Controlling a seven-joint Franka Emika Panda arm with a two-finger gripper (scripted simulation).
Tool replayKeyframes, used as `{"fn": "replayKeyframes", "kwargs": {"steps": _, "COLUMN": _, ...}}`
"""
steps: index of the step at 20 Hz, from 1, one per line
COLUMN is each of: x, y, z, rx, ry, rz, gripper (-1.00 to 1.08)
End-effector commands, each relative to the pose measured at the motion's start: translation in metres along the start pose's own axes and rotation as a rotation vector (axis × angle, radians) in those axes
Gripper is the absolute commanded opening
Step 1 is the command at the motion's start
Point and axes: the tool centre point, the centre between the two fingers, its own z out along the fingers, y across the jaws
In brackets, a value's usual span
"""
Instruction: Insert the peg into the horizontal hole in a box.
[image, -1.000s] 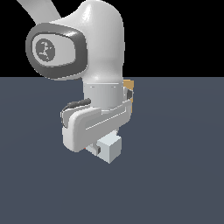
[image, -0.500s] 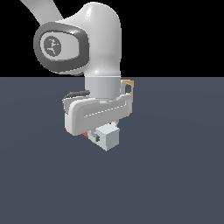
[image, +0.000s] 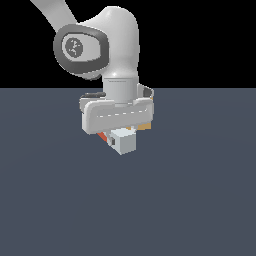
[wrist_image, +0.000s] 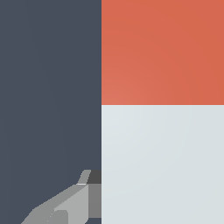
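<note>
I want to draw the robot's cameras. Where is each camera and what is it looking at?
Exterior view: off the arm, low, facing the big white arm and its hand; the long red-orange and white rectangular peg pokes out beneath, a sliver of the tan wooden box shows behind the arm.
Wrist view: on the wrist, pressed close to the peg above the dark grey floor; one grey finger shows.
Both views show the peg.

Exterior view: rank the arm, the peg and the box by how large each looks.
1. arm: largest by far.
2. peg: only its white end and a red sliver show.
3. box: a tan sliver behind the arm, so its true size is unsure.
</note>
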Motion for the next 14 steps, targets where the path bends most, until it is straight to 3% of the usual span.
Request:
{"fn": "replayKeyframes", "kwargs": {"steps": 1, "x": 0.008, "y": 0.01, "z": -0.006, "rx": -0.003, "ry": -0.002, "rz": 0.052, "gripper": -1.0}}
{"fn": "replayKeyframes", "kwargs": {"steps": 14, "x": 0.043, "y": 0.06, "z": -0.029, "rx": -0.003, "ry": -0.002, "rz": 0.301, "gripper": -1.0}}
